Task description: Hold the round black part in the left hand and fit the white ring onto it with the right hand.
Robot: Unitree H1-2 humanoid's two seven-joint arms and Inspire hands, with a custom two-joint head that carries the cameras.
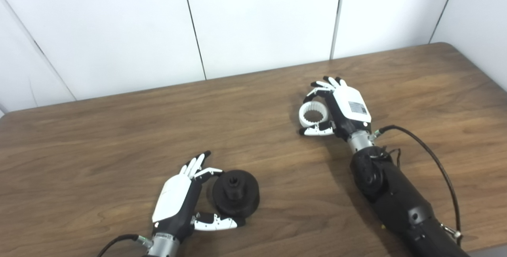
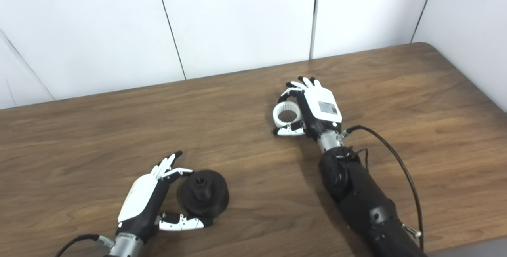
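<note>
- Writing: a small pale label sits on the back of the right hand (image 1: 336, 106), its print too small to read; nothing else carries legible marks
- Table (image 1: 119, 138) of brown wood grain runs from a white panelled wall (image 1: 261, 19) at the far edge to a rounded far-right corner; wide bare wood lies between the two hands and on the left half
- Right hand lies past the middle of the table, its fingers (image 1: 323, 84) curled round the far side of the white ring (image 1: 314, 114) and its thumb just beside the near side; whether it truly grips the ring or only cups it cannot be told
- White ring is a short, thick hoop with a toothed inner wall, lying flat on the wood
- Left hand (image 1: 180, 201) rests near the front edge, fingers extended and apart, thumb stretched along the near rim of the round black part (image 1: 235, 195); the hand brackets the part without closing on it
- Round black part is a matt disc with a raised central hub holding a socket, sitting flat on the table, well apart from the ring
- Black cable (image 1: 439, 166) loops from the right wrist along the dark forearm
</note>
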